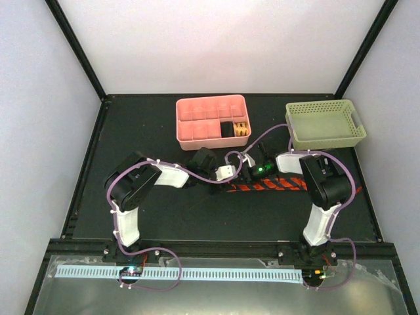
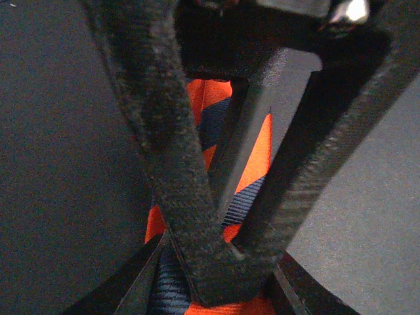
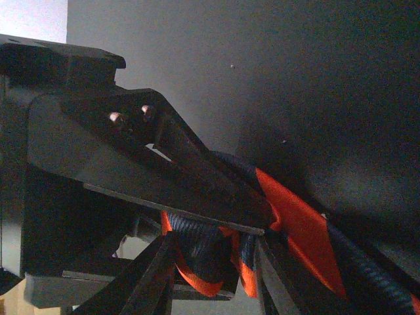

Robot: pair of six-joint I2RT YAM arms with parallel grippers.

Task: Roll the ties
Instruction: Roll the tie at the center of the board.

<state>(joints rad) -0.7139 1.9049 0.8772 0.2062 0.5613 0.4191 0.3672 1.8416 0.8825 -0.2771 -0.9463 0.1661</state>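
Note:
The orange-red tie (image 1: 279,185) with navy stripes lies flat on the black table, running from my two grippers off to the right, beneath my right arm. My left gripper (image 1: 216,180) is at its left end. In the left wrist view the left gripper (image 2: 216,272) has its fingers closed together on the tie (image 2: 252,164). My right gripper (image 1: 254,177) is just right of it. In the right wrist view the right gripper (image 3: 213,275) holds a folded bunch of the tie (image 3: 203,252) between its fingers, and the rest of the tie (image 3: 302,226) trails off to the right.
A pink divided tray (image 1: 180,121) stands at the back centre with a rolled orange tie (image 1: 241,129) and a dark roll (image 1: 226,129) in its compartments. A green mesh basket (image 1: 325,105) stands at the back right. Black frame posts rise at both back corners.

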